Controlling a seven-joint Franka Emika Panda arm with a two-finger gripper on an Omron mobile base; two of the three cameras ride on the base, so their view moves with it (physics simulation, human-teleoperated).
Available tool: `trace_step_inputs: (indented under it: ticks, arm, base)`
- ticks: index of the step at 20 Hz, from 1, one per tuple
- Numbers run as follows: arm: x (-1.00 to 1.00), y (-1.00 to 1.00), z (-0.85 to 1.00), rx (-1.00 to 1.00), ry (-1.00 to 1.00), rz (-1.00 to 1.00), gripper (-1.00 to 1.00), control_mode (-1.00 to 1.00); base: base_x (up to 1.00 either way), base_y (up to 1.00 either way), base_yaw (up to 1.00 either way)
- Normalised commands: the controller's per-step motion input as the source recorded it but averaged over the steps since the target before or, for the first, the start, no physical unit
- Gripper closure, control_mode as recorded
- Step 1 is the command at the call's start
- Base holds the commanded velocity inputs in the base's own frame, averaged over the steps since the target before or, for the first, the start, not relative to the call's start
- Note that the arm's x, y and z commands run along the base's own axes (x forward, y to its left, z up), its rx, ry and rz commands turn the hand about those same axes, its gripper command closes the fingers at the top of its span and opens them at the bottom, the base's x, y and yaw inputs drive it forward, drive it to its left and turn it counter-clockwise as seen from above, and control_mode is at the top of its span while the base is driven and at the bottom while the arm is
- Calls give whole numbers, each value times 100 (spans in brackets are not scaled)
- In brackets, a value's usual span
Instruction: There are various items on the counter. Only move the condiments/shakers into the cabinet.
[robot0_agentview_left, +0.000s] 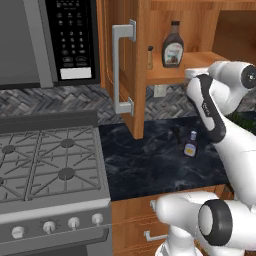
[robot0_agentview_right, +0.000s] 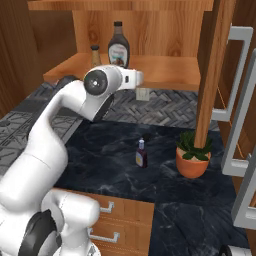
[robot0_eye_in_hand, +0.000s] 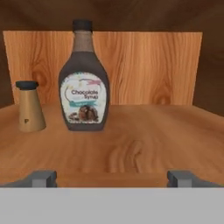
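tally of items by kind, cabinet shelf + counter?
Syrup bottles: 1, syrup bottle on the cabinet shelf
Shakers: 1, wooden shaker beside it
Small bottles: 1, dark-blue bottle on the counter
Potted plants: 1, plant on the counter
Total: 4

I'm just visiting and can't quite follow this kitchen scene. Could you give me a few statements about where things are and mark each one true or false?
1. The syrup bottle stands upright on the cabinet shelf. True.
2. The wooden shaker lies on the counter. False: it stands on the shelf beside the syrup bottle.
3. The small blue bottle is on the counter. True.
4. The hand grips the syrup bottle. False: it is open, holding nothing.
5. The potted plant sits in the cabinet. False: it is on the counter.
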Motion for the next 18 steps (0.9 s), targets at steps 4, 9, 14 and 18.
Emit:
trace_step_inputs:
  ticks: [4,9,14,18]
  arm:
    - [-100,-28,-72,-3,49,-6,-100,-100]
    - [-67,-18,-98,-10,60,-4,-100,-100]
    - [-14,-13,-85,-11,45,0,-100,-100]
    - [0,-27,-46,0,22,9,-100,-100]
  base:
    - [0,0,0]
    - [0,0,0]
    - [0,0,0]
    - [0,0,0]
